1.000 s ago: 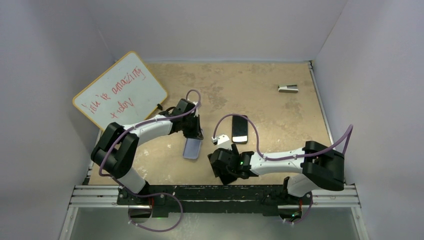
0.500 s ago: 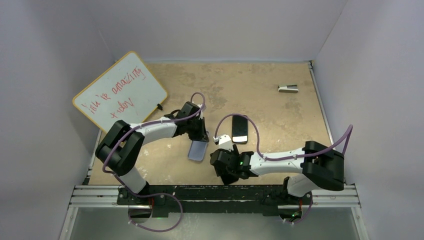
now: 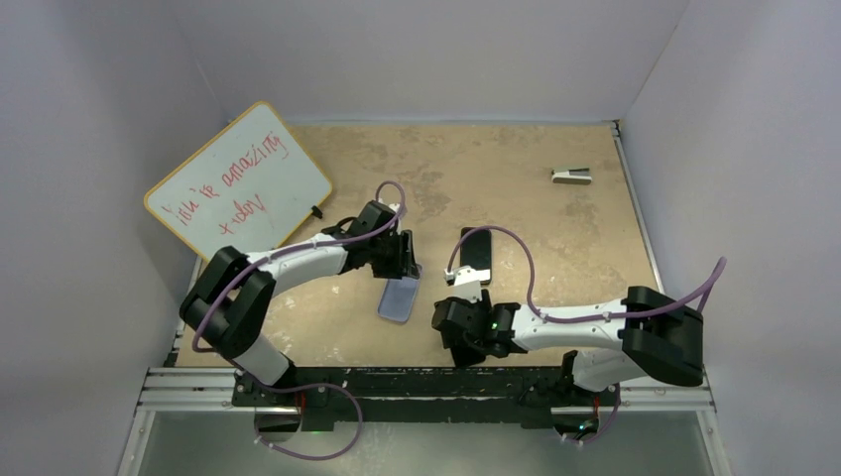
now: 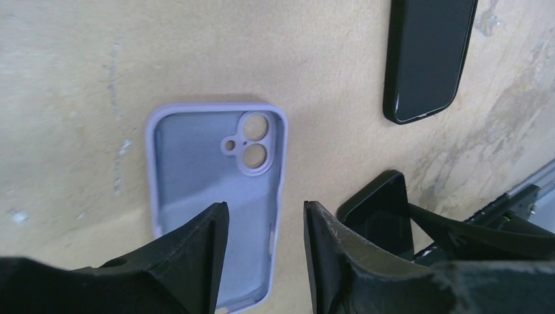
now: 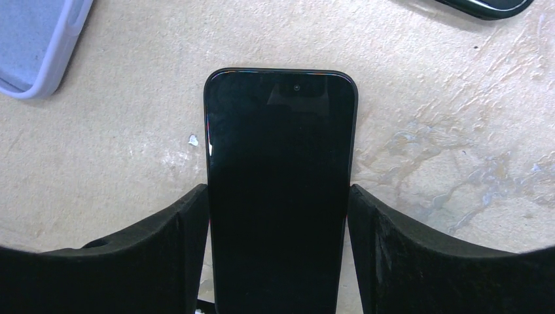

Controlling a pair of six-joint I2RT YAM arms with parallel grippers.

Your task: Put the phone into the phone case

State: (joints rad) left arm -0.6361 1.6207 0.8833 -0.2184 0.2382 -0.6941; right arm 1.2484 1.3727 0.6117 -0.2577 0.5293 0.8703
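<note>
The lavender phone case (image 4: 213, 196) lies flat on the table, hollow side up, with its camera cutouts at the far end. My left gripper (image 4: 265, 209) hovers open over the case's near right edge, with nothing between its fingers. From above, the case (image 3: 399, 299) sits just below the left gripper (image 3: 405, 260). The phone (image 5: 280, 163), a glossy all-black slab, lies screen up between the right fingers (image 5: 177, 235), which press on both of its long sides. The right gripper (image 3: 459, 319) is low near the table's front, to the right of the case.
A second black phone-shaped slab (image 3: 476, 255) lies behind the right gripper. A whiteboard (image 3: 238, 178) with red writing leans at the back left. A small grey object (image 3: 572, 176) rests at the far right. Walls enclose three sides.
The left gripper has opened and let go of the case, which was held tilted and now lies flat, a little further right. The right arm has shifted right.
</note>
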